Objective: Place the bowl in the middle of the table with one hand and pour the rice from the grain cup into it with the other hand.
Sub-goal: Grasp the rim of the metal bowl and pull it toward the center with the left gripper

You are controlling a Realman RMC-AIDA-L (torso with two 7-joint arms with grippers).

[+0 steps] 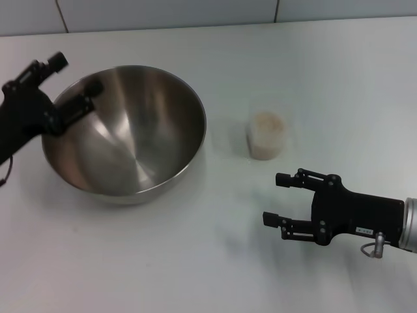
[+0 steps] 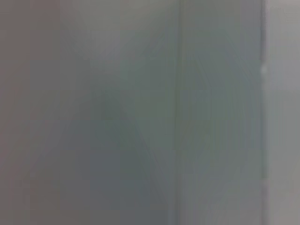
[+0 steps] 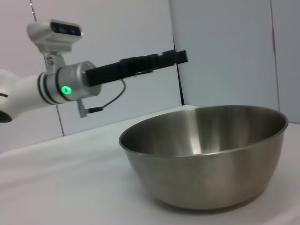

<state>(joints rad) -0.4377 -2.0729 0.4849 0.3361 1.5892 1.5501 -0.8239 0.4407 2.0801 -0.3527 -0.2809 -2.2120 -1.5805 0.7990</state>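
Note:
The steel bowl (image 1: 130, 137) stands upright on the white table (image 1: 195, 261), left of centre; it also shows in the right wrist view (image 3: 206, 154). My left gripper (image 1: 79, 74) is open over the bowl's left rim, one finger over the inside, one outside. In the right wrist view it (image 3: 180, 57) sits above the rim, not touching. The clear grain cup (image 1: 267, 135) stands upright to the right of the bowl, filled with pale rice (image 1: 267, 124). My right gripper (image 1: 273, 199) is open and empty, in front of the cup. The left wrist view shows only a grey blur.
A tiled wall (image 1: 195, 12) runs along the table's far edge. The bare table (image 1: 228, 150) shows between the bowl and the cup.

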